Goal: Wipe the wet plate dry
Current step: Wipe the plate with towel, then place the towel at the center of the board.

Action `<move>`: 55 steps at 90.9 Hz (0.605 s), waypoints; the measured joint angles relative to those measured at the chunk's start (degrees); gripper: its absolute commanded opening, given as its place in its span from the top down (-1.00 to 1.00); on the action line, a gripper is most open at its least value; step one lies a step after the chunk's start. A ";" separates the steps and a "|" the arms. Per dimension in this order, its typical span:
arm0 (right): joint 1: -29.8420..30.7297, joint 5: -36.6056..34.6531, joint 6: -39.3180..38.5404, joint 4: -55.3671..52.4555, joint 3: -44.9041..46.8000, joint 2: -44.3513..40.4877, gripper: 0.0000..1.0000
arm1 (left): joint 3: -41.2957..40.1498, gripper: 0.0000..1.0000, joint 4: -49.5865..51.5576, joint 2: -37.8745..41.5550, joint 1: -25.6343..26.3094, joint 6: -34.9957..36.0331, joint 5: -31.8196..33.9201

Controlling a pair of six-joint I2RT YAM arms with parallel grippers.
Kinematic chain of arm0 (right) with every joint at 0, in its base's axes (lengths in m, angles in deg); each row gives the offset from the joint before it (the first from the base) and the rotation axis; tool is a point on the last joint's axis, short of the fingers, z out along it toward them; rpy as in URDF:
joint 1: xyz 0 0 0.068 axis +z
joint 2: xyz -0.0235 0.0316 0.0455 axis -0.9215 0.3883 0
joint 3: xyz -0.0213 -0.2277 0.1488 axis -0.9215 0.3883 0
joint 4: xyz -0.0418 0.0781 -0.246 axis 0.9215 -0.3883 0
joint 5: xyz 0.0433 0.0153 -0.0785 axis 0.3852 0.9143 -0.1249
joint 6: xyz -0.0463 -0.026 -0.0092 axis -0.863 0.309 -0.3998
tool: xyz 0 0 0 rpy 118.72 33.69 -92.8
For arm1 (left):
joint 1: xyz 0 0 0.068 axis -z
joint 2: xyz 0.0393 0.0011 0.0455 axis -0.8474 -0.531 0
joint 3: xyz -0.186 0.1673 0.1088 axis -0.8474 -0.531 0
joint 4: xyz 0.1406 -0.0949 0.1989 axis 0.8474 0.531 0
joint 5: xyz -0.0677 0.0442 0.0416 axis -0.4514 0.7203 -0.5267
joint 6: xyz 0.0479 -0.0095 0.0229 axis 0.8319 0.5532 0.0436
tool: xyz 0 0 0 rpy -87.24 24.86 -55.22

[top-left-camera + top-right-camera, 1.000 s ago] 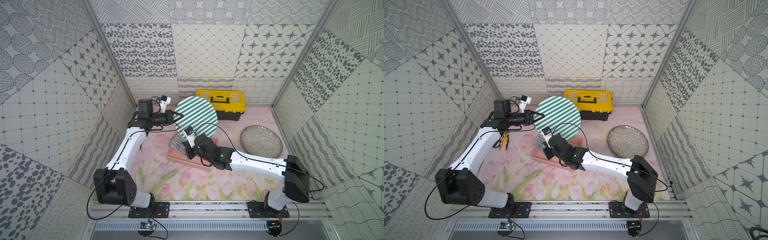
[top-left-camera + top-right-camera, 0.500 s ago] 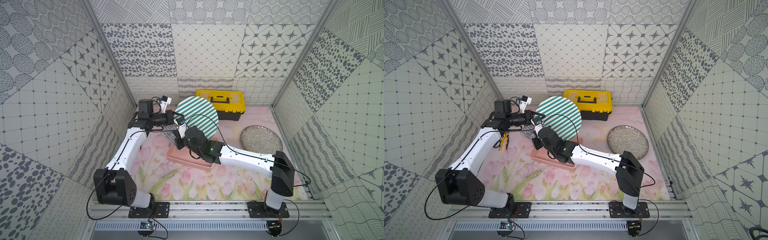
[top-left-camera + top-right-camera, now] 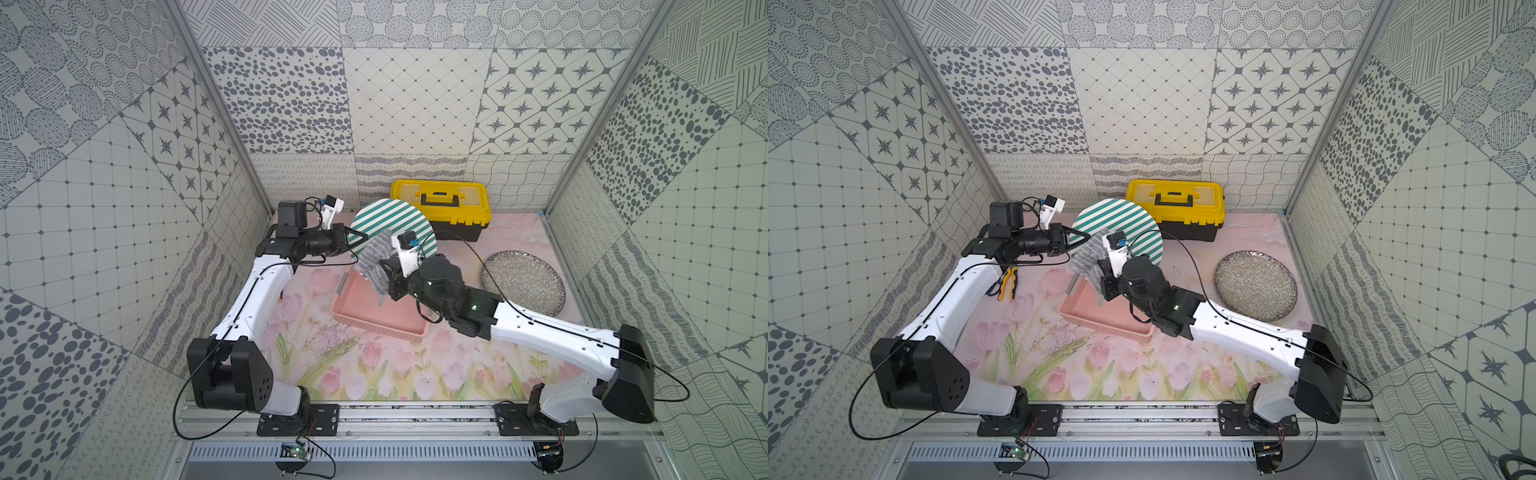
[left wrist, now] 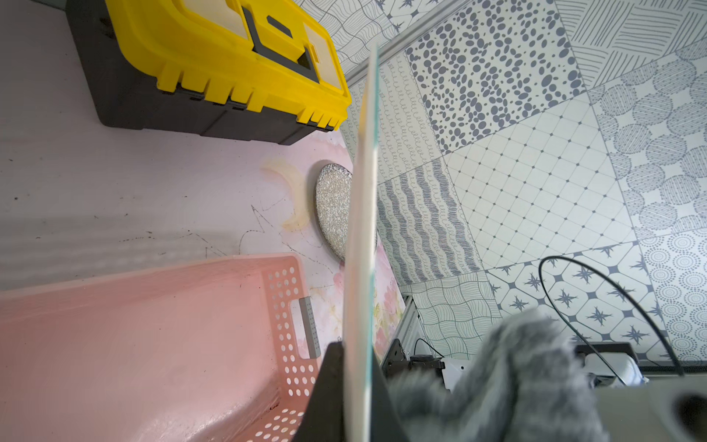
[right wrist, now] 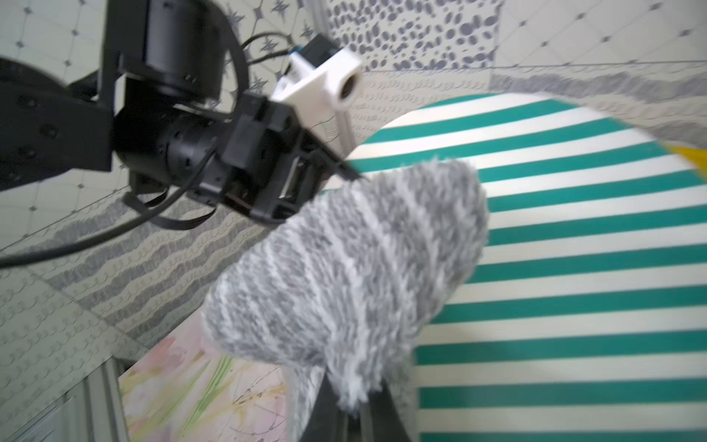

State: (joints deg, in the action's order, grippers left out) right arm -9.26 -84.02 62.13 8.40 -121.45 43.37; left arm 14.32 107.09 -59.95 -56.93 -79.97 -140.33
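Right gripper (image 5: 350,402) apparently buried in blurred grey cloth (image 5: 344,260), speckled plate (image 4: 333,203) half-hidden behind striped plate (image 4: 361,191)

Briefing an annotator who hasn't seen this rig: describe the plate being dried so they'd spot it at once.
Find the yellow toolbox at the back wall. Just in front of it, the plate is held up on edge, pinched at its rim by the left claw. Its green-and-white stripes and upright pose set it apart from the speckled plate lying flat on the table.

L gripper (image 3: 1084,238) is clamping rim of striped plate (image 3: 1133,226), which is standing near upright over pink basket (image 3: 1104,323). R gripper (image 3: 1104,270) is gripping grey cloth (image 3: 1086,258), which is overlapping plate face; contact unconfirmed.
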 measured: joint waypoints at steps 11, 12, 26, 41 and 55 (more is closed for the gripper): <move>-4.39 -4.31 4.50 -3.56 7.41 -8.63 1.00 | 0.11 1.00 1.07 0.00 0.00 0.83 0.39; -4.57 -4.55 4.96 -4.11 8.02 -9.20 1.00 | 0.11 1.00 1.16 0.00 0.00 0.90 0.44; -8.66 -8.61 12.61 -13.84 16.68 -17.49 1.00 | 0.22 1.00 1.53 0.00 0.00 1.66 0.81; -11.39 -10.03 20.68 -21.90 24.30 -20.44 1.00 | 0.22 1.00 1.53 0.00 0.00 2.08 0.81; -11.39 -7.93 26.38 -23.85 27.23 -12.50 1.00 | 0.22 1.00 1.51 0.02 0.00 2.32 0.76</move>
State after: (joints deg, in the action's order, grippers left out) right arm -20.65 -91.95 88.51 -15.44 -94.21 30.87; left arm 14.54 108.60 -59.92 -56.93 -77.65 -139.57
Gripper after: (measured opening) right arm 0.088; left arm 0.096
